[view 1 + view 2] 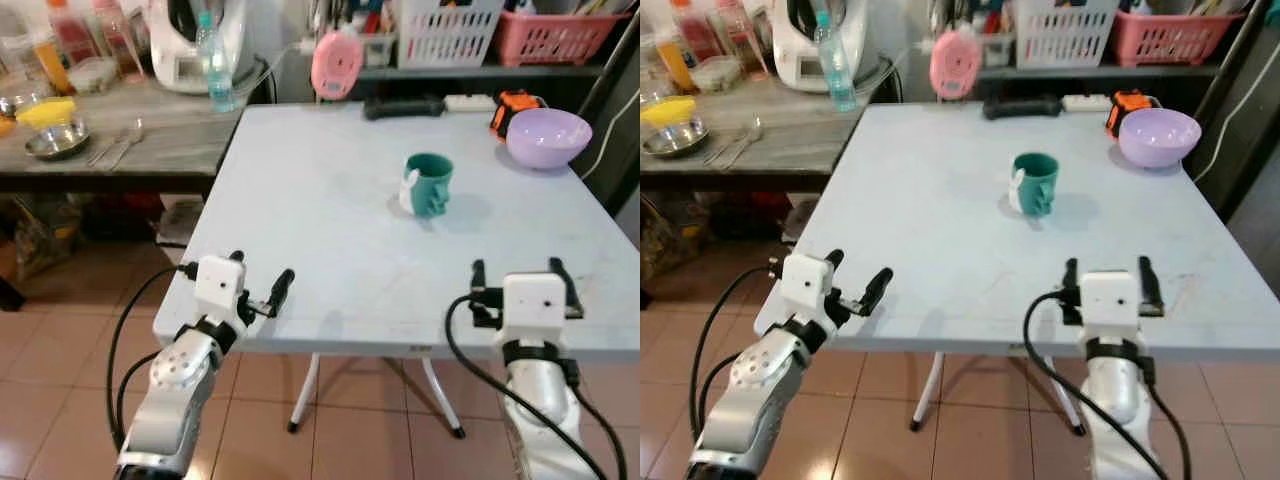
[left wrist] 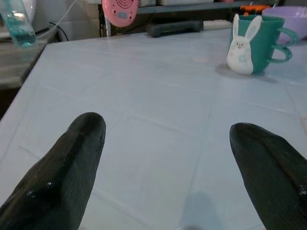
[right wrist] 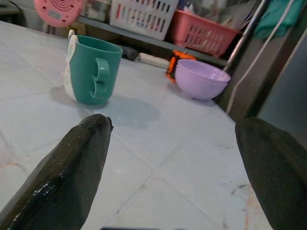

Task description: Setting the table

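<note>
A teal mug (image 1: 428,184) with a white bunny on its side stands upright near the middle of the pale table (image 1: 330,230). A lilac bowl (image 1: 548,137) sits at the far right corner. My left gripper (image 1: 262,268) hovers open over the table's near left edge, with nothing between its fingers. My right gripper (image 1: 517,268) is open over the near right edge, also empty. In the left wrist view the mug (image 2: 254,44) stands well ahead of the left gripper (image 2: 168,125). In the right wrist view the mug (image 3: 92,70) and the bowl (image 3: 201,79) lie beyond the right gripper (image 3: 176,123).
A grey side counter (image 1: 150,140) on the left carries a metal bowl (image 1: 57,141), spoons (image 1: 118,143), a water bottle (image 1: 214,62) and a white appliance. Along the table's back edge lie a pink round device (image 1: 337,62), a black bar (image 1: 403,107) and an orange tape measure (image 1: 513,106). Baskets stand behind.
</note>
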Controlling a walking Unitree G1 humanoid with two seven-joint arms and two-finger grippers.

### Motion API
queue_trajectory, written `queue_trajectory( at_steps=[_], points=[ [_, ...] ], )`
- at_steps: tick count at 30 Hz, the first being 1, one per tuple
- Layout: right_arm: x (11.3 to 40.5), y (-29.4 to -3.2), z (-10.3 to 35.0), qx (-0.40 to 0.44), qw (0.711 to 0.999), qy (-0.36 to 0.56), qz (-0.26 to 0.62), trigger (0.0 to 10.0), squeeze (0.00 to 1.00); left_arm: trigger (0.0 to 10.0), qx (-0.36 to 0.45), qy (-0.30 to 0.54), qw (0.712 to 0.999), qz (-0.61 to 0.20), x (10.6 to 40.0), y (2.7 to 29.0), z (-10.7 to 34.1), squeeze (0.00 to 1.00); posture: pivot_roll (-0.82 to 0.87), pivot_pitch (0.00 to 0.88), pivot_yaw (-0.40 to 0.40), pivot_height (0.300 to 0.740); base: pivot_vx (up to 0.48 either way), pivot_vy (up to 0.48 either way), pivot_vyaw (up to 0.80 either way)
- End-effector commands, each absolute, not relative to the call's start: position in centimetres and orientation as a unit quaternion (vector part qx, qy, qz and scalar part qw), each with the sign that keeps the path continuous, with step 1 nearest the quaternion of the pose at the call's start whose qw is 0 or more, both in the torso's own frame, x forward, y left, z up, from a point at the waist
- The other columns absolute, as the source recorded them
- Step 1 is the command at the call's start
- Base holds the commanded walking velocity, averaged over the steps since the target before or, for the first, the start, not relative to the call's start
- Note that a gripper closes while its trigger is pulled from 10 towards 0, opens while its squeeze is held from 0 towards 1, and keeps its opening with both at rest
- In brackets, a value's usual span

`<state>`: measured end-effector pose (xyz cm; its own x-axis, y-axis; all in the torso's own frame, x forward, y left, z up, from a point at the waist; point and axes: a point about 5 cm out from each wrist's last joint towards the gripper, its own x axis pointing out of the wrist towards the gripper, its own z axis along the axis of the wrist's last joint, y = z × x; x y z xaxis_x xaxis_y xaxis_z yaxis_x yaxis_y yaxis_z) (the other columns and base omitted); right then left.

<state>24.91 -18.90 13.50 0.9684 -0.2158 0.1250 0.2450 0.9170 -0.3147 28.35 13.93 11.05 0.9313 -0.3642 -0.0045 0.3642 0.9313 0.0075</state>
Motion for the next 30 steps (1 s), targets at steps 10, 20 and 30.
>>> queue_trajectory(
  at_steps=[10,20,30],
  points=[
    [25.1,-19.0,14.0,-0.168,0.977,-0.055,-0.117,10.0,0.0,10.0,0.002,-0.009,0.982,-0.186,28.8,13.9,11.5,0.0,-0.13,0.013,0.089,0.74,0.0,0.0,0.0],
    [25.4,-18.6,14.0,-0.167,0.979,-0.06,-0.103,10.0,0.0,10.0,0.002,-0.014,0.981,-0.191,28.8,13.8,11.6,0.0,-0.12,0.009,0.089,0.74,0.0,0.0,0.0],
    [25.2,-17.6,14.0,-0.149,0.984,-0.066,-0.074,10.0,0.0,10.0,0.003,-0.013,0.98,-0.199,28.7,13.7,11.6,0.0,-0.12,0.015,0.096,0.74,0.178,0.0,0.0]
  ],
)
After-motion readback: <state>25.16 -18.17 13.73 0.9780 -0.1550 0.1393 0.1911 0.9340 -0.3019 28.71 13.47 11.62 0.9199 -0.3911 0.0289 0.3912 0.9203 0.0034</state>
